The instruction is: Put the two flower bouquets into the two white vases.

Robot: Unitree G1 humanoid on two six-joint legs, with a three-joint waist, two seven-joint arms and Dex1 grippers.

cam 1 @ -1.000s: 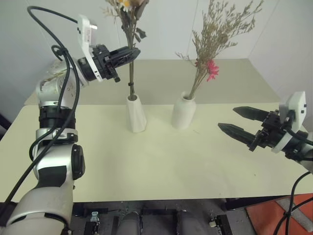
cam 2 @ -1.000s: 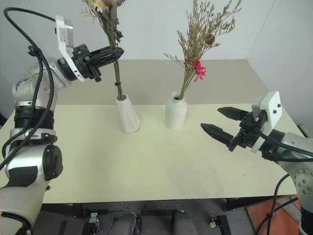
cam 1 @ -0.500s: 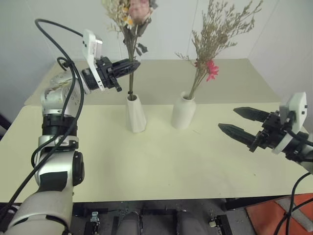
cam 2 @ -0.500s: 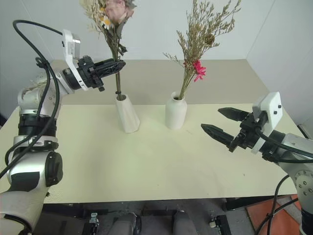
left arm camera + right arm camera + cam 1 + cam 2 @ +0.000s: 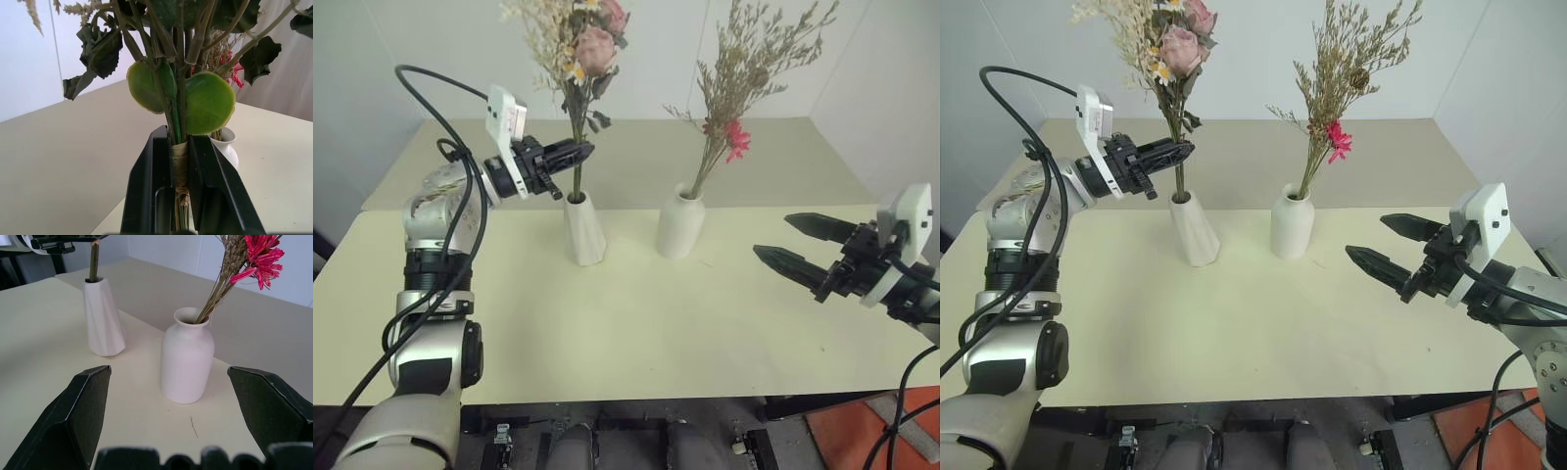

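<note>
A: Pale cream table (image 5: 636, 323), plain white walls. So where's the rose bouquet (image 5: 1175, 59)?

B: Stems sit in the leaning cone vase (image 5: 584, 228). Left gripper (image 5: 576, 152) is clamped on them, arm reaching level. Dried sprigs (image 5: 744, 78) stand in the matte rounded vase (image 5: 681, 223). Right gripper (image 5: 803, 245) hovers nearby, black fingers spread wide.

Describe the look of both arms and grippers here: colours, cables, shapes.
Left arm: silver-grey and black segments, looping black cables. Each gripper, left and right, has two tapered black fingers and a white box at the wrist. A black cable hangs below the right arm.
</note>
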